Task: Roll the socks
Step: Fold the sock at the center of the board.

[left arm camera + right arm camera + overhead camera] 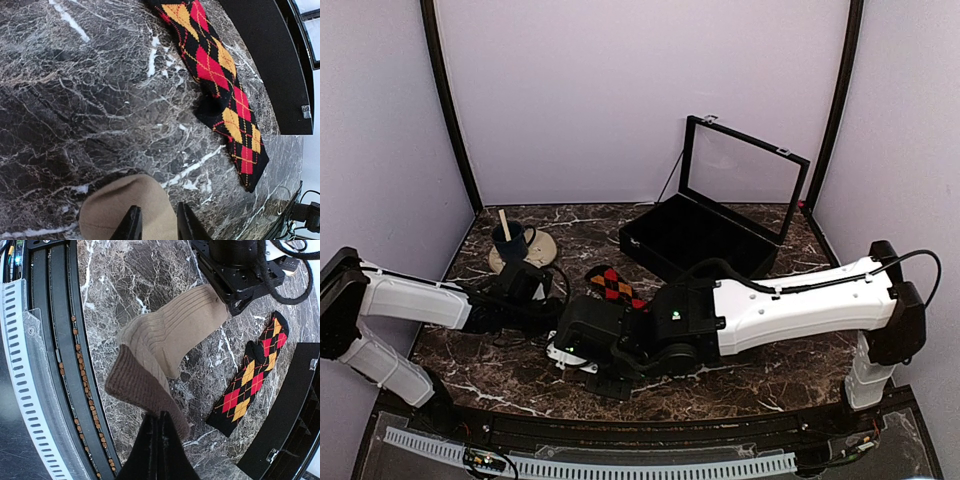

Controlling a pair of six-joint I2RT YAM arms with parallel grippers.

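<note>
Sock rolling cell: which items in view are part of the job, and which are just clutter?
Job:
- tan sock
- argyle sock

Lying about:
- open black case
- mug with a stick in it
- round coaster under the mug

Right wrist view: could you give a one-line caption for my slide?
Shut right gripper at the folded-over tan sock; the argyle sock lies flat beside it on the marble table.
</note>
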